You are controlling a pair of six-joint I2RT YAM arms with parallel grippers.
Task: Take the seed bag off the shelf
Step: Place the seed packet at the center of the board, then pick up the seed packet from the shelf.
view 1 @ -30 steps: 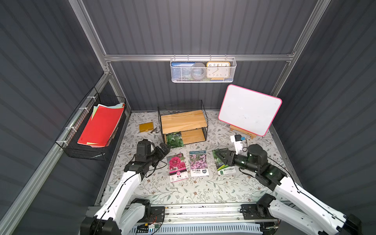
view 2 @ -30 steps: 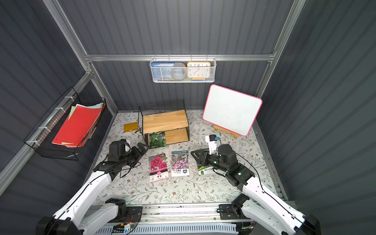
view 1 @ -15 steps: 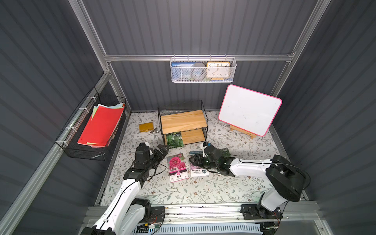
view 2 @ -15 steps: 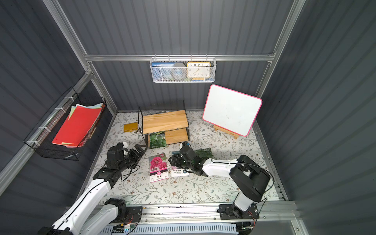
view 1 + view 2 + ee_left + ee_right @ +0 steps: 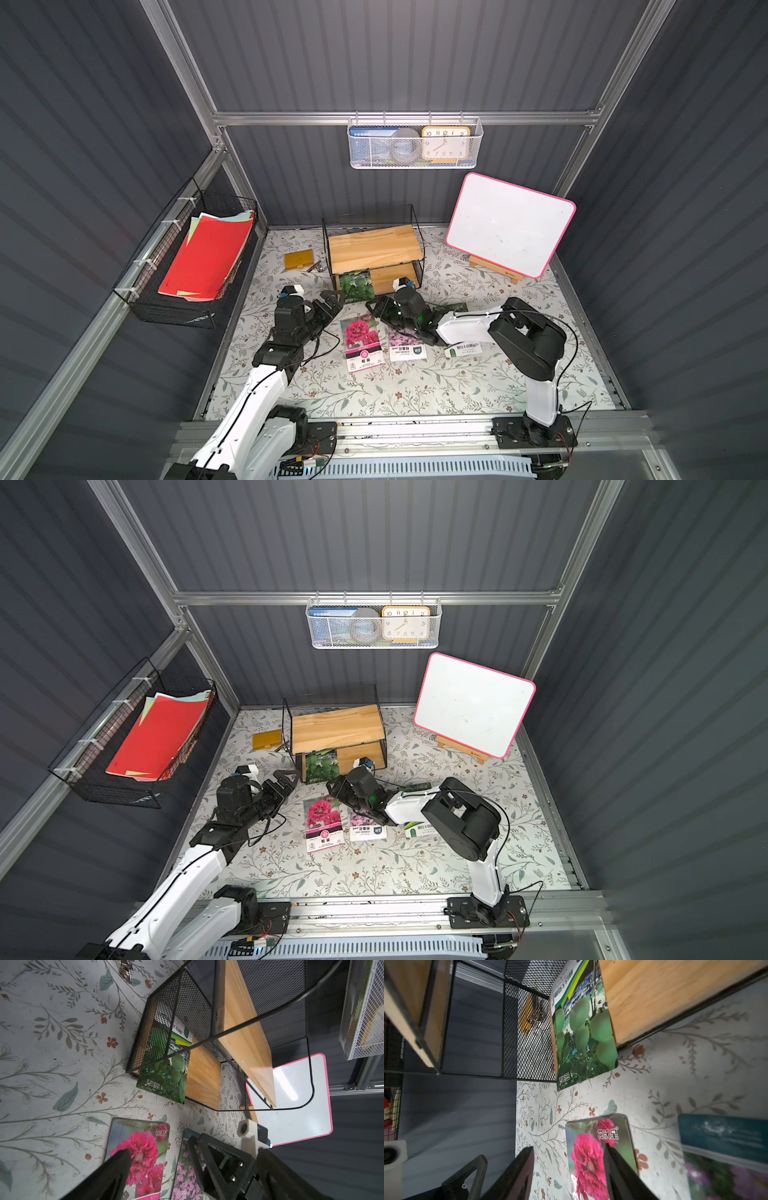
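right gripper [image 5: 379, 308] has swung in from the right and is now hovering mid-frame before the shelf [image 5: 374, 249], fingers part open, empty. left gripper [image 5: 330, 302] is gaping wide, empty too. seed bag [image 5: 354, 284] is lying on the lower board, overhanging the front. approach step i'd say, next is pinching that overhang.

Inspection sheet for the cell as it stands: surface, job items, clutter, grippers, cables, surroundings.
Surface: floral-print table.
Job's things: shelf upright at the back; green seed bag on its lower board, poking out the front.
Clutter: pink packet, purple packet, yellow card, whiteboard.
Grippers: left gripper open, empty, near the bag; right gripper open, empty.
Cables: black cable loops off the right arm.
Surroundings: grey walls; white mesh basket; black wire basket.
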